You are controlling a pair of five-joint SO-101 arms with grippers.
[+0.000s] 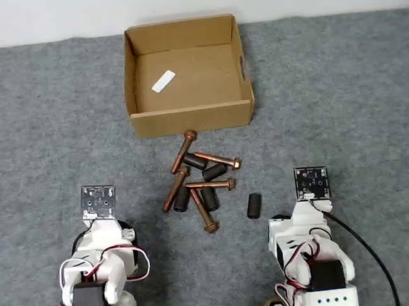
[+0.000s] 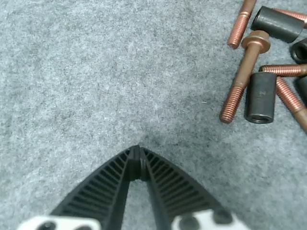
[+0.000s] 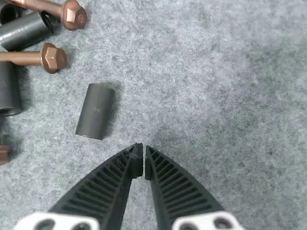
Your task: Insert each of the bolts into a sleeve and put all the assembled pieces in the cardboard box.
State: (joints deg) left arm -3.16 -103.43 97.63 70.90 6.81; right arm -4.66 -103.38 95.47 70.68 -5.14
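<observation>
Both arms sit low at the near edge, left fingers and right fingers shut w/ nothing in them; no step looks started. Bolts and sleeves lie jumbled on the grey surface just before the cardboard box, which holds no assembled pcs. One lone sleeve lies apart, nearest the right arm, prob. its easiest first pick.

We're over grey carpet, and our black ribbed right gripper has its tips all but touching, nothing between them. Just past the tips a lone dark grey cylindrical sleeve lies on its side. Crowding one corner of the frame are two copper hex-headed bolts, with a second dark sleeve lying between them.
</observation>
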